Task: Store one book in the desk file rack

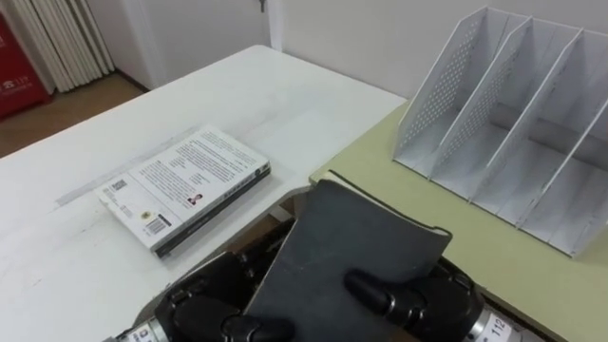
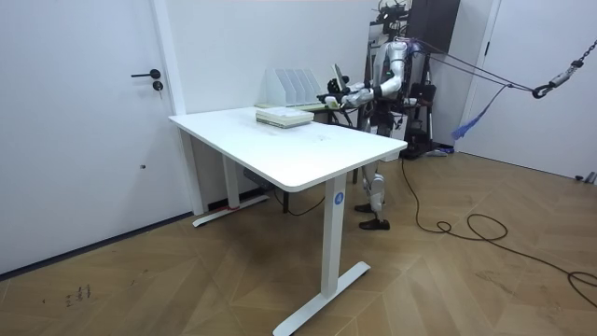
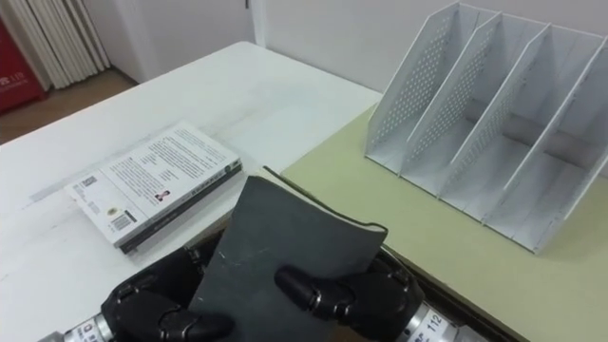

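though the right hand [image 1: 442, 296] curls round the dark grey soft-cover book [image 1: 347, 242], held in the air, the white perforated metal file rack [image 1: 513, 123] on the pale green bench [image 1: 399, 204] stands apart, empty: pickup looks done, slotting remains.

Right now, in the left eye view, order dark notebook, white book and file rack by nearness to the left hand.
1. dark notebook, beside the left hand.
2. white book, left, on the white table.
3. file rack, far right.
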